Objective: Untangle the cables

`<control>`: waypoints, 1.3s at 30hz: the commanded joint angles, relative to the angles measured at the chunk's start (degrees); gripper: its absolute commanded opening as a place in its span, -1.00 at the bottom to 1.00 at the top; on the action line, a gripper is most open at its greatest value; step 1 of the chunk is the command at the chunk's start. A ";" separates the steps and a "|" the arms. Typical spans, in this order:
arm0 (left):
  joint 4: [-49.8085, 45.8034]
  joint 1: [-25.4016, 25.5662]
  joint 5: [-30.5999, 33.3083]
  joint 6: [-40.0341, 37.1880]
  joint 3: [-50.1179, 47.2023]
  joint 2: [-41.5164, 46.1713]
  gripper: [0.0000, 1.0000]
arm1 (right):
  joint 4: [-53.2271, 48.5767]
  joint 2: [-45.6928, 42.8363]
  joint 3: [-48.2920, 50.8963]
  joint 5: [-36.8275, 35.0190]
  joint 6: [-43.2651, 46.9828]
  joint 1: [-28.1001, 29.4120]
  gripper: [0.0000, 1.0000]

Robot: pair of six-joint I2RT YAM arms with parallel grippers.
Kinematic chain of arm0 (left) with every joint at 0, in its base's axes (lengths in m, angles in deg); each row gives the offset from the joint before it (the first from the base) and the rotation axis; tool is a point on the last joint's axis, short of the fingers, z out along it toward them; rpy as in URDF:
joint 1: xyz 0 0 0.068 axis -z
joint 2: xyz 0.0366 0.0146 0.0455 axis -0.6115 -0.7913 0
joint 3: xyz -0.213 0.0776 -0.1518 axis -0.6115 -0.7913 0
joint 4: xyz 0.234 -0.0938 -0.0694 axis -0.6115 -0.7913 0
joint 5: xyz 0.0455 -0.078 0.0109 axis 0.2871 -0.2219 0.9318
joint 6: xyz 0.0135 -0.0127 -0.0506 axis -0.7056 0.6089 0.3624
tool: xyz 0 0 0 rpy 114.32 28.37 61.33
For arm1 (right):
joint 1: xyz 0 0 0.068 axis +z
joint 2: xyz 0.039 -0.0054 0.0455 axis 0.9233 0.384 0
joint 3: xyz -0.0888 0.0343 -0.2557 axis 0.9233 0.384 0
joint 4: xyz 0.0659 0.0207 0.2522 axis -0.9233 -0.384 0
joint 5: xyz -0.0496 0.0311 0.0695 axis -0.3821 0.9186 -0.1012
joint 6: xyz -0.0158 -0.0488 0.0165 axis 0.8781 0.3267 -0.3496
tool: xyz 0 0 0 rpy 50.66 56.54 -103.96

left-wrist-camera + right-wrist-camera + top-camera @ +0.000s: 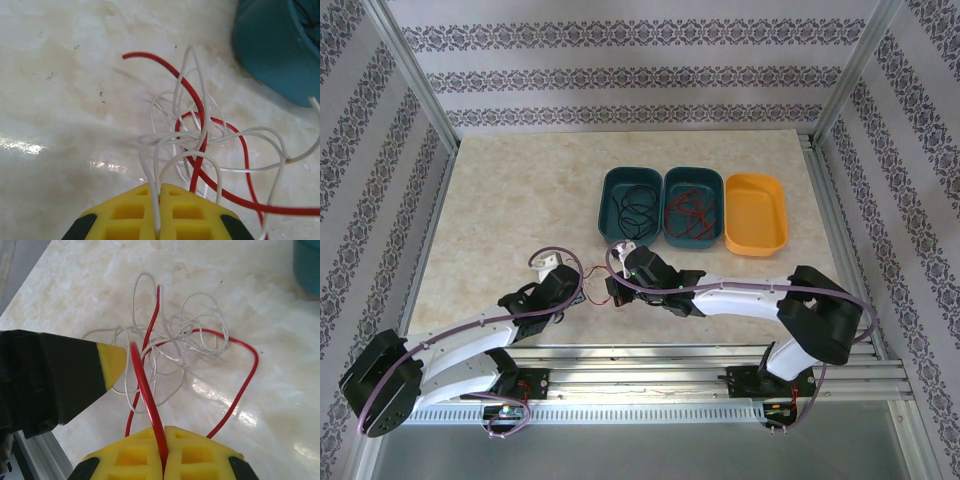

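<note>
Near edge of desk [500, 200]: a loose tangle [592, 285] of red and white cable lies flat between the two grippers, just ahead of the metal rail [650, 360]. There is open marbled surface to the left and beyond it. Three bins sit side by side further back, right of centre. The left teal bin [602, 205] holds a black cable [638, 208], the middle teal bin [720, 215] holds a coiled red cable [688, 212], and the orange bin [755, 215] is on the right. Patterned walls close off three sides.

Left arm reaches low from the left corner, forearm angled toward the centre. The left gripper [160, 192] has its yellow fingers pressed together, pinching a strand of the white cable [192, 60] at the tangle's near side.

Right arm folds in from the right, its forearm running leftward along the near edge. The right gripper [164, 432] is pinched shut on the red cable [145, 385], which arches up from the desk into the fingers.

The two grippers are close together, with the left one's yellow tip just beside the raised red loop.
</note>
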 commanded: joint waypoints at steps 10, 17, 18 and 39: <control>3.79 -1.49 -1.49 0.78 -0.56 -5.42 -1.00 | -2.69 -11.93 1.50 -9.92 4.01 -0.91 -1.00; 5.54 -2.02 -2.51 0.75 -0.59 -7.29 -1.00 | -3.14 -19.60 3.12 -14.76 6.23 -2.35 -1.00; 5.68 -2.04 -2.65 0.74 -0.64 -7.54 -1.00 | -3.35 -20.38 3.22 -15.00 6.42 -2.62 -1.00; 7.39 -2.65 -3.80 1.21 -1.63 -8.82 -1.00 | -17.26 -37.99 -3.26 -19.68 14.08 -8.09 -1.00</control>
